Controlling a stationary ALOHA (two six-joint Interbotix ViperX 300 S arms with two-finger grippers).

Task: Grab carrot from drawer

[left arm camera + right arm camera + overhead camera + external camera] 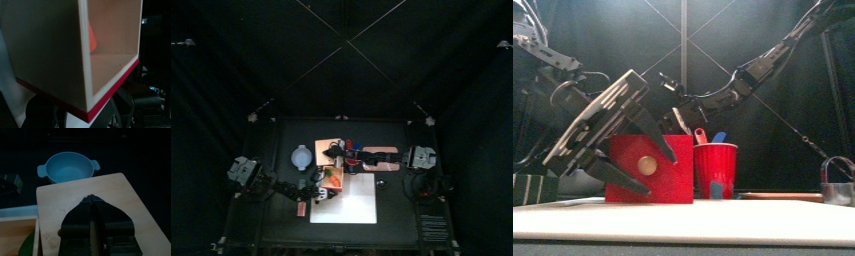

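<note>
Carrot [92, 37] lying inside the drawer [107, 65], not yet grasped; left gripper open, right gripper [93, 223] closed above the drawer.

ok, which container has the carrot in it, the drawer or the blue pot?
The drawer: the orange carrot shows against its inside wall. The blue pot looks empty.

Orange-red carrot [92, 37]: only a sliver shows inside the tan wooden drawer box with the red face [107, 70]; the remainder lies behind the pale rim. The drawer's upper part is cut off by the left wrist view's edge. Left gripper: jaws open in front of the drawer. Right gripper [93, 230]: dark silhouette, jaws closed.
</note>
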